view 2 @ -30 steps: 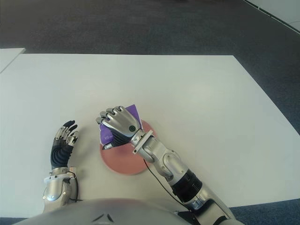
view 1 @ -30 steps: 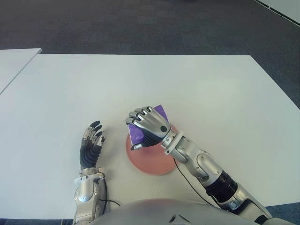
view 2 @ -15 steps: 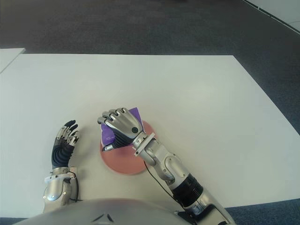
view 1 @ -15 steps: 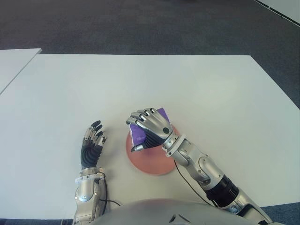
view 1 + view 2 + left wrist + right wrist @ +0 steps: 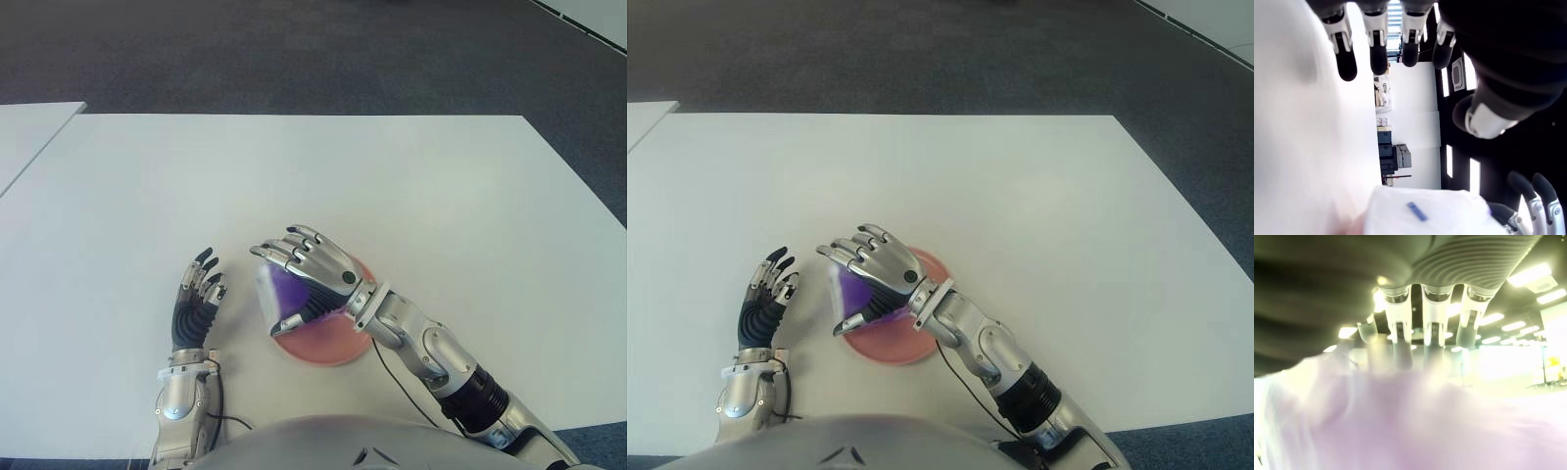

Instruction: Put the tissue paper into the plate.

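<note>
Left eye view, lower centre: the right hand (image 5: 299,269) has its fingers spread over the purple tissue paper packet (image 5: 286,292), which is directly beneath, motion-blurred, over the round pink plate (image 5: 328,343); the left hand (image 5: 195,294), open, is beside on the white bench (image 5: 411,186).

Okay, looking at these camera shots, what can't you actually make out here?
- Whether the purple tissue pack already lies on the pink plate or is mid-drop: it is motion-blurred in both eye views, and the right hand, fingers spread, covers it.
- The plate's far part: hidden under that hand and the pack.
- Right wrist view: only a purple smear, no print readable.
- The left hand, beside the plate on its left: contact with the white table is unclear.
</note>
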`<state>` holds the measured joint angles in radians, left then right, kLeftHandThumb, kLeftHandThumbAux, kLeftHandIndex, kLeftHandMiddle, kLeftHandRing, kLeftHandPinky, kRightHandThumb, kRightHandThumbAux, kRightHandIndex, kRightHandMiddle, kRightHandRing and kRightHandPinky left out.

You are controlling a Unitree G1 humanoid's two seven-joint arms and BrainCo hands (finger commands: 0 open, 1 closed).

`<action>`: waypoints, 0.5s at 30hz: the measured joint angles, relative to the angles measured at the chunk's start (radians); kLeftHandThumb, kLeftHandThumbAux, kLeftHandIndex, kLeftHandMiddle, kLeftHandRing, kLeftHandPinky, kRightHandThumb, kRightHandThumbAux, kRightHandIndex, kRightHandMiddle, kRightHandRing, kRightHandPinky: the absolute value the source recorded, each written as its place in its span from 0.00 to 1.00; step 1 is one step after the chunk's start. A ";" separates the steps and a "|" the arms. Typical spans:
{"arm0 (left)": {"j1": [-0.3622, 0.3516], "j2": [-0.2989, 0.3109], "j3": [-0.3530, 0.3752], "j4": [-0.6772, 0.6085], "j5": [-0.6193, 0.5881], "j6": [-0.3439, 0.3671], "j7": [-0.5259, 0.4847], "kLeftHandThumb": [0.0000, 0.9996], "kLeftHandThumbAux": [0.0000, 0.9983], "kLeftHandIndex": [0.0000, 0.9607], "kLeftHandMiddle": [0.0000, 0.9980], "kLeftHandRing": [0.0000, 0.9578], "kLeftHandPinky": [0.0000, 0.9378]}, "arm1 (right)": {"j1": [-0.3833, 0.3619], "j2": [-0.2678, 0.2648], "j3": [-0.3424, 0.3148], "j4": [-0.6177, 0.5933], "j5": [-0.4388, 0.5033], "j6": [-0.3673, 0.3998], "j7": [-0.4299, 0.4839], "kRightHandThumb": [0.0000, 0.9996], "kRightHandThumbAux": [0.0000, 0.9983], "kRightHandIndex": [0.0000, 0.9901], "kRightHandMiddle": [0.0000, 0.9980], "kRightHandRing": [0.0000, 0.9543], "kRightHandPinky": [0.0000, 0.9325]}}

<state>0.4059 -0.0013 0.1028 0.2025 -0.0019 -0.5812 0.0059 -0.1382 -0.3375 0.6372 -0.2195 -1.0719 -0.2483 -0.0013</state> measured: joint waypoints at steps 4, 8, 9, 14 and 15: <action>-0.003 0.001 0.000 0.001 0.000 0.003 0.000 0.17 0.58 0.15 0.10 0.16 0.25 | 0.000 0.001 -0.007 -0.002 0.002 -0.003 0.002 0.09 0.32 0.00 0.00 0.00 0.00; -0.004 -0.009 0.001 -0.008 0.000 0.029 0.009 0.20 0.59 0.16 0.11 0.17 0.25 | 0.000 0.002 -0.013 0.001 0.012 -0.003 0.002 0.09 0.31 0.00 0.00 0.00 0.00; -0.005 -0.010 0.001 -0.011 0.001 0.037 0.015 0.20 0.59 0.16 0.11 0.17 0.26 | 0.000 0.003 -0.014 0.002 0.016 -0.004 0.002 0.09 0.30 0.00 0.00 0.00 0.00; -0.005 -0.017 0.002 -0.030 0.004 0.080 0.039 0.22 0.59 0.17 0.12 0.18 0.27 | 0.000 0.007 -0.018 0.013 0.020 -0.004 0.002 0.10 0.30 0.00 0.00 0.00 0.00; -0.005 -0.018 0.002 -0.033 0.005 0.087 0.043 0.22 0.59 0.17 0.12 0.18 0.27 | 0.000 0.008 -0.018 0.014 0.020 -0.004 0.002 0.10 0.30 0.00 0.00 0.00 0.00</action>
<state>0.4010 -0.0189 0.1049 0.1696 0.0026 -0.4943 0.0487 -0.1378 -0.3299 0.6189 -0.2051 -1.0524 -0.2524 0.0003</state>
